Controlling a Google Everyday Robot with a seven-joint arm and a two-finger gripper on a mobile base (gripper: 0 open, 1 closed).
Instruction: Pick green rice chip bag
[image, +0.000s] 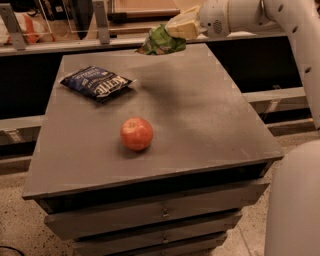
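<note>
The green rice chip bag (161, 42), crumpled bright green foil, hangs in the air above the far edge of the grey cabinet top (200, 115). My gripper (176, 30) is shut on the bag's upper right end, at the top centre of the camera view. The white arm (280, 20) reaches in from the upper right. The bag touches nothing below it.
A dark blue Kettle chip bag (96, 83) lies at the far left of the top. A red apple (136, 133) sits near the middle. Drawers (160, 215) face the front. A shelf rail (60, 46) runs behind. My white base (295, 200) is at the lower right.
</note>
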